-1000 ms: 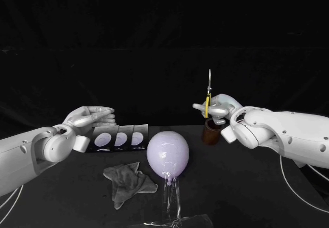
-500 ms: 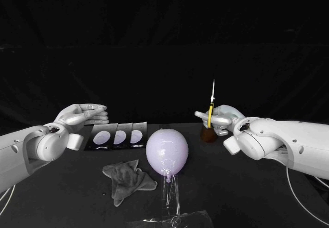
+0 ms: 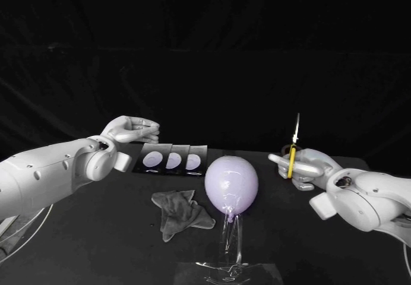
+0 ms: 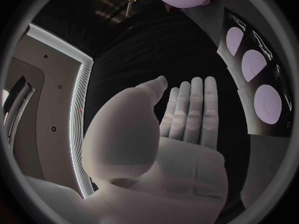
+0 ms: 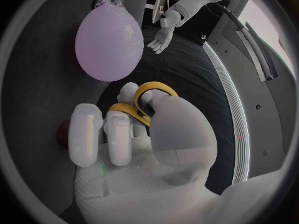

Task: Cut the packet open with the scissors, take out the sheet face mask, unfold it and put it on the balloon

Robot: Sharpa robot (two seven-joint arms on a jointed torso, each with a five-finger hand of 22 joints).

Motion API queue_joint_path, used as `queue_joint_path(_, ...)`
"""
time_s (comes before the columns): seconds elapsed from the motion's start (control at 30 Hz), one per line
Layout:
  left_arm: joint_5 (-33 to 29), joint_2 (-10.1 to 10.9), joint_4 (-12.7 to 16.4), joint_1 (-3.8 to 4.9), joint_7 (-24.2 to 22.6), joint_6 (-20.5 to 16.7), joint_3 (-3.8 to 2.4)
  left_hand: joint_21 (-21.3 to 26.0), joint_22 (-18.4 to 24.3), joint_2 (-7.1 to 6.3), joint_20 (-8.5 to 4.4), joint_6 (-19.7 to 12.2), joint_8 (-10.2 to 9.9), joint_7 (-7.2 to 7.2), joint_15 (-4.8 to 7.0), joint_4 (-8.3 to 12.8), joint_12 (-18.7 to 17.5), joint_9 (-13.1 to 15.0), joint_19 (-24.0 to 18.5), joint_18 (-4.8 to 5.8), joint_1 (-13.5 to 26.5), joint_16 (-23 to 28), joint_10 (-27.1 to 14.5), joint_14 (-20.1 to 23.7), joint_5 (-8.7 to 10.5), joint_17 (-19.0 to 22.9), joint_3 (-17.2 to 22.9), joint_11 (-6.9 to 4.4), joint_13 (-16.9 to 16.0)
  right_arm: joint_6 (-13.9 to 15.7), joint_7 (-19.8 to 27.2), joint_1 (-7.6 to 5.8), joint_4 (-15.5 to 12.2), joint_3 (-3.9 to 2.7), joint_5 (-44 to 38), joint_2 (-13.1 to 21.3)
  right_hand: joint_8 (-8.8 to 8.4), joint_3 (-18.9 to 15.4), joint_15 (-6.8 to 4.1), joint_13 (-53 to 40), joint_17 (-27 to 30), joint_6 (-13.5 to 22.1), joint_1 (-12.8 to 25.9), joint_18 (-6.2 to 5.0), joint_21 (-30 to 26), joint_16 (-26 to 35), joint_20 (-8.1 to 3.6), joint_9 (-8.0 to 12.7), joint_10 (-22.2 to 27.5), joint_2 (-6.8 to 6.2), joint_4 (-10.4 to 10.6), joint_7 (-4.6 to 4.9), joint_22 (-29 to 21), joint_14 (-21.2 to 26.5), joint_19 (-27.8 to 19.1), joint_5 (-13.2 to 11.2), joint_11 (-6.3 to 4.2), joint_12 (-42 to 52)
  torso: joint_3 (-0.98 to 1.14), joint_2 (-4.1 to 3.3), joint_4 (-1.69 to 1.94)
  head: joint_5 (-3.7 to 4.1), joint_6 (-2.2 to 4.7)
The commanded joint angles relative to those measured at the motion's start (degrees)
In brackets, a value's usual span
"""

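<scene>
Scissors [image 3: 294, 155]: upright, blades pointing straight up, yellow handles at the bottom, off right of the balloon [image 3: 231, 184]
Right hand [image 3: 302, 171]: fingers wrapped round the handles
Left hand [image 3: 130, 128]: got nothing, fingers out straight, raised by the packets [image 3: 173, 159]

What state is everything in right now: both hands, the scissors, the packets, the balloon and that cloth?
Left hand: open, fingers straight, holding nothing.
Right hand: grips the scissors by their yellow handles.
Scissors: upright, blades together, tips pointing up.
Packets: three lying flat in a row, neither hand on them.
Balloon: inflated, no mask on it.
Cloth: crumpled, lying loose.
</scene>
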State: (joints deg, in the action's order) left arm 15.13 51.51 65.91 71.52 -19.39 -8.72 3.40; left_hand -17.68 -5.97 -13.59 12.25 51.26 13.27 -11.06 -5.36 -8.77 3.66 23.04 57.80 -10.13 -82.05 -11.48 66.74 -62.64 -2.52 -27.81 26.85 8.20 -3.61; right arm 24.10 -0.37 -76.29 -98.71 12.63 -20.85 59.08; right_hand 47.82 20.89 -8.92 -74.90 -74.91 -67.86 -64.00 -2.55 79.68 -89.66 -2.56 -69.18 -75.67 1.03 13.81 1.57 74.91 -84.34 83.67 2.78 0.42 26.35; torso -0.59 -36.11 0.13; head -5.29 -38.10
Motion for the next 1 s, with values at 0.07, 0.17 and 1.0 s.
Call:
queue_joint_path(0.07, 11.0, -0.1, -0.5, -0.05, -1.0, -5.9, 0.02, 2.2, 1.1, -0.69, 1.47, 0.2, -0.6, -0.45, -1.03, -0.3, 0.2, -0.3, -3.6, 0.55, 0.0, 1.1, -0.9, 3.5, -0.3, 0.3, -1.0, 0.22, -0.2, -2.7, 3.5, 0.45, -1.1, -0.07, 1.0, 0.7, 30.66, -0.1, -0.68, -15.1, -15.1, -14.3, -1.2, -0.08, -0.3, -0.3, -0.2, -16.6, -14.3, 0.91, -0.5, -5.95, 9.3, -5.7, 0.0, 0.1, -7.9, 63.7, -0.1, -0.03, 0.06, -2.44, -0.73)
queue_joint_path(0.17, 16.7, -0.3, -1.6, -0.25, -1.7, -6.7, 0.1, 5.4, 2.4, -1.08, 3.25, -0.6, -1.2, -0.53, -1.96, -0.2, 0.0, -0.6, -8.9, 2.09, -0.4, 2.9, -3.0, 6.9, -0.2, 1.0, -1.5, 0.93, 0.0, -2.7, 3.8, 0.65, -1.5, -0.07, 0.7, 0.9, 30.66, -0.1, -0.68, -15.1, -15.1, -14.3, -1.2, -0.08, -0.3, -0.3, -0.2, -16.6, -14.3, 0.91, -0.5, -5.95, 9.3, -5.7, 0.0, 0.1, -7.9, 63.7, -0.19, -0.03, 0.12, -3.05, -0.91)
queue_joint_path(1.0, 57.5, -8.9, -18.5, -3.08, -2.2, -2.2, 2.43, 16.2, 4.4, -3.93, 4.13, -29.6, -11.0, 4.2, -2.8, -8.6, -1.9, -11.5, -47.0, 6.41, -10.7, 10.0, -49.2, 51.3, -0.6, 20.5, -39.7, -3.57, 1.7, -2.6, 4.5, 1.02, -2.2, -0.08, -1.1, 1.6, 30.23, -0.1, -0.66, -15.1, -15.1, -14.0, -1.4, -0.13, -0.5, -0.3, -0.19, -16.5, -14.3, 0.88, -0.8, -5.92, 9.2, -5.7, -0.2, 0.1, -7.88, 63.7, -0.53, -0.58, 0.04, -5.88, -1.84)
